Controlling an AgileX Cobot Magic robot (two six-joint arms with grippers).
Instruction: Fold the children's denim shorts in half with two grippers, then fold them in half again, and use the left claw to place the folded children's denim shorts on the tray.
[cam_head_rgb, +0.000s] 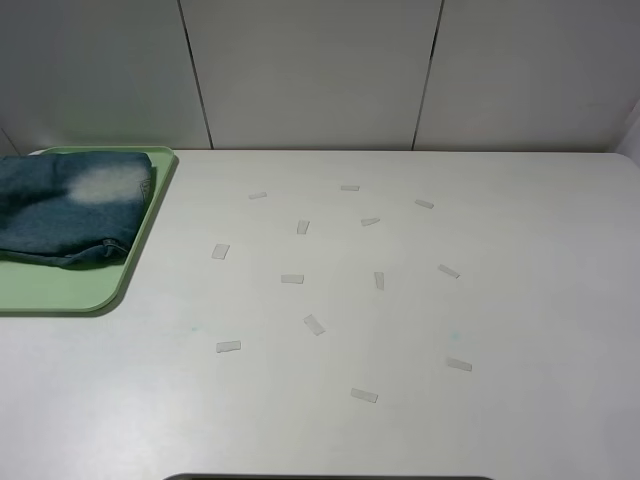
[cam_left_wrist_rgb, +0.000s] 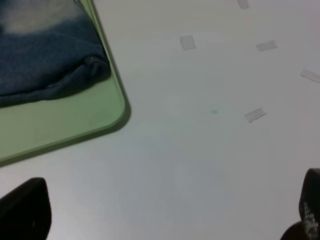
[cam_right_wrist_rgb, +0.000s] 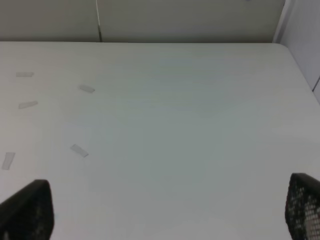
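The folded denim shorts lie on the pale green tray at the far left of the table, with a pale faded patch facing up. In the left wrist view the shorts rest on the tray, whose rounded corner shows. The left gripper is open and empty, its black fingertips spread wide over bare table beside the tray corner. The right gripper is open and empty over the bare table on the right. Neither arm shows in the exterior high view.
Several small strips of clear tape are stuck across the middle of the white table. A pale panelled wall stands behind the table's far edge. A dark edge shows at the table's front.
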